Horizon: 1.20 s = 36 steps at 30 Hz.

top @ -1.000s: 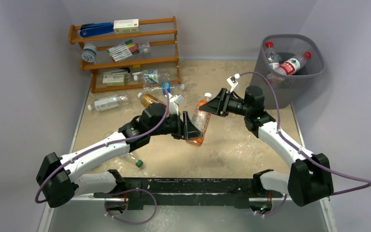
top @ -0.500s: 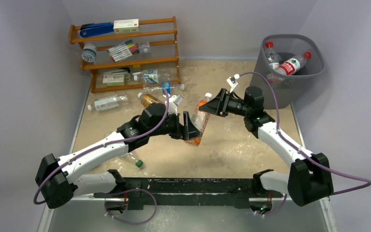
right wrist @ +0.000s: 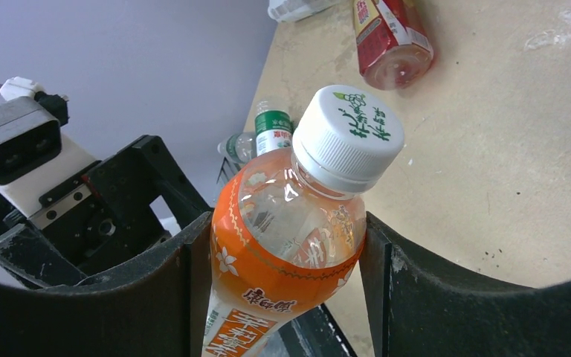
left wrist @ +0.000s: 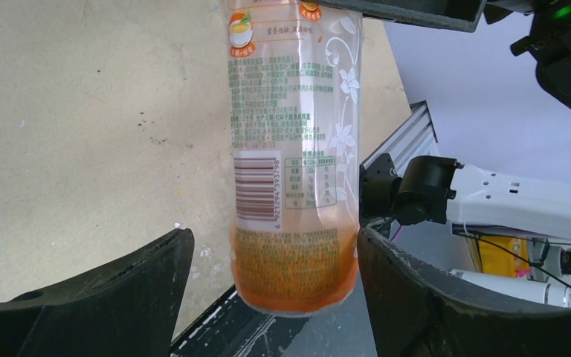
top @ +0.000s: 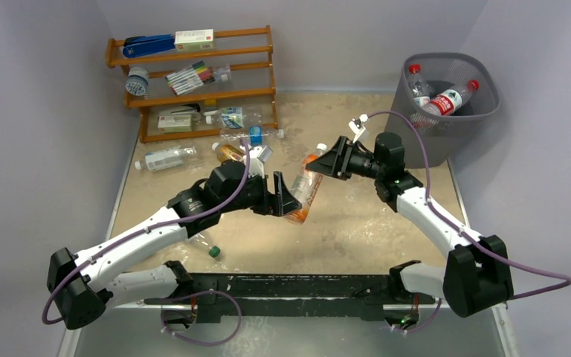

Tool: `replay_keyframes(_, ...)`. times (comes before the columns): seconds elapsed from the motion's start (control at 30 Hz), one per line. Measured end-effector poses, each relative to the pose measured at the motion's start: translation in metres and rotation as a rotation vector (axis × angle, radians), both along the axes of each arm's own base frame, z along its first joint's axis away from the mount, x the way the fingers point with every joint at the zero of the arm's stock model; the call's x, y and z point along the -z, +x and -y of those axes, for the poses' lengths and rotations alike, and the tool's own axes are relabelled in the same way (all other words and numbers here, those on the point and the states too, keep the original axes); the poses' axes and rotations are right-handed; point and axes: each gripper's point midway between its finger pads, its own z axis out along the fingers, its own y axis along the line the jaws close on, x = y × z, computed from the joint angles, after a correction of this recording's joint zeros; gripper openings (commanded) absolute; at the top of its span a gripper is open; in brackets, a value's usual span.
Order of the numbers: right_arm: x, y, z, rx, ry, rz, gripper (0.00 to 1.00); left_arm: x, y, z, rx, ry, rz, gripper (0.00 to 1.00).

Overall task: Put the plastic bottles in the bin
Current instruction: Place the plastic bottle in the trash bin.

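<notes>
My right gripper [right wrist: 286, 242] is clamped on the bottle [right wrist: 290, 223] at its orange shoulder, below a white cap [right wrist: 349, 134] with green print. My left gripper [left wrist: 273, 245] stands apart round the base, with a gap showing on one side. The label [left wrist: 297, 97] carries a barcode [left wrist: 256, 186] and fine green text, too small to read. The bottle hangs over the mid worktop [top: 372, 223]. The bin [top: 446, 141] sits far right, well apart, with red-capped bottles [top: 446, 100] inside.

On the orange bottle [right wrist: 290, 245], the label [right wrist: 256, 309] shows the Chinese brand 康师傅, the cap [right wrist: 349, 137] has green Chinese characters, and the barcode [left wrist: 256, 186] digits are unreadable.
</notes>
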Motion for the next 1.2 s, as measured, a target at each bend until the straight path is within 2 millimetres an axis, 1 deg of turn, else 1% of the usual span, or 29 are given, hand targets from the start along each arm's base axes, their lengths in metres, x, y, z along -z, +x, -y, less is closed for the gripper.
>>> replay_keyframes(0.1, -0.002, 0.004, 0.002, 0.013, -0.036, -0.005, 0.52, -0.002, 0.002, -0.006, -0.027, 0.01, 0.009, 0.8)
replay_keyframes(0.17, -0.016, 0.015, 0.002, 0.019, -0.072, 0.023, 0.53, -0.008, 0.004, -0.008, -0.041, 0.004, 0.023, 0.8)
replay_keyframes(0.23, -0.038, 0.03, 0.001, 0.032, -0.1, 0.075, 0.53, -0.018, 0.006, -0.009, -0.055, -0.009, 0.043, 0.8)
replay_keyframes(0.3, -0.068, 0.048, 0.005, 0.058, -0.119, 0.144, 0.53, -0.026, 0.007, -0.01, -0.061, -0.019, 0.055, 0.8)
replay_keyframes(0.37, -0.098, 0.064, 0.014, 0.096, -0.138, 0.219, 0.52, -0.029, 0.007, -0.012, -0.067, -0.021, 0.06, 0.8)
replay_keyframes(0.4, -0.107, 0.071, 0.019, 0.116, -0.148, 0.245, 0.52, -0.029, 0.007, -0.013, -0.071, -0.021, 0.062, 0.8)
replay_keyframes(0.43, -0.117, 0.078, 0.027, 0.14, -0.161, 0.269, 0.52, -0.03, 0.007, -0.014, -0.076, -0.021, 0.064, 0.8)
replay_keyframes(0.5, -0.127, 0.093, 0.045, 0.189, -0.191, 0.294, 0.52, -0.032, 0.006, -0.016, -0.081, -0.024, 0.07, 0.8)
replay_keyframes(0.6, -0.131, 0.116, 0.078, 0.281, -0.255, 0.285, 0.52, -0.037, 0.006, -0.019, -0.089, -0.031, 0.08, 0.8)
replay_keyframes(0.67, -0.138, 0.13, 0.097, 0.336, -0.303, 0.28, 0.53, -0.037, 0.005, -0.021, -0.095, -0.029, 0.082, 0.8)
replay_keyframes(0.73, -0.158, 0.149, 0.117, 0.41, -0.366, 0.307, 0.53, -0.035, 0.005, -0.023, -0.098, -0.02, 0.078, 0.8)
replay_keyframes(0.8, -0.186, 0.16, 0.131, 0.468, -0.412, 0.36, 0.53, -0.033, 0.005, -0.024, -0.101, -0.013, 0.074, 0.8)
replay_keyframes(0.83, -0.199, 0.163, 0.138, 0.495, -0.429, 0.383, 0.53, -0.033, 0.005, -0.024, -0.102, -0.011, 0.072, 0.8)
replay_keyframes(0.93, -0.246, 0.165, 0.165, 0.601, -0.476, 0.47, 0.54, -0.032, 0.005, -0.025, -0.103, -0.006, 0.07, 0.8)
replay_keyframes(0.97, -0.262, 0.164, 0.178, 0.646, -0.491, 0.498, 0.54, -0.032, 0.004, -0.025, -0.104, -0.005, 0.069, 0.8)
replay_keyframes(1.07, -0.3, 0.159, 0.215, 0.777, -0.529, 0.561, 0.54, -0.033, 0.003, -0.027, -0.105, -0.006, 0.071, 0.8)
replay_keyframes(1.13, -0.313, 0.154, 0.239, 0.862, -0.557, 0.58, 0.54, -0.035, 0.003, -0.028, -0.106, -0.01, 0.075, 0.8)
replay_keyframes(1.2, -0.315, 0.15, 0.259, 0.926, -0.59, 0.57, 0.54, -0.036, 0.002, -0.029, -0.106, -0.009, 0.081, 0.8)
